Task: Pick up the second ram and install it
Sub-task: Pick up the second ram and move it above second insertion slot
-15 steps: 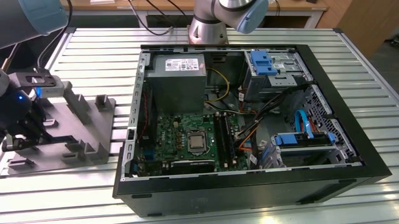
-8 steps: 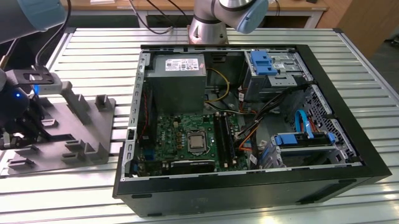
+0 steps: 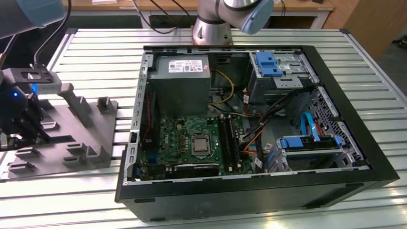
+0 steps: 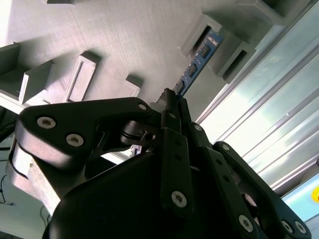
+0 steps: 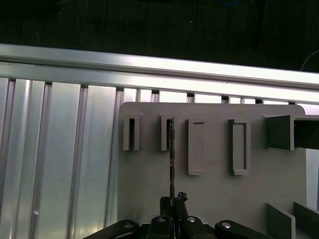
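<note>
**One stick gripped at the tray, none of the installing yet done**

Two black fingers of the gripper (image 5: 172, 200) are pinching narrowly on the near end of the second ram (image 5: 172, 159), which is showing edge-on in the first wrist view as a thin dark line. Its far end is held above a slot of the grey fixture tray (image 5: 214, 199), so the stick is judged grasped and lifted clear. In the second wrist view the board is running from the fingertips toward a raised holder on the tray. The tray is lying on the slatted aluminium table (image 3: 381, 119) at the exterior view's left, just beside the open computer case (image 3: 254, 191). Farther in, the green motherboard (image 3: 178, 138) is lying flat, its long black memory slots (image 3: 228, 138) well apart from the gripper. Carrying across and seating are judged to be remaining.
</note>
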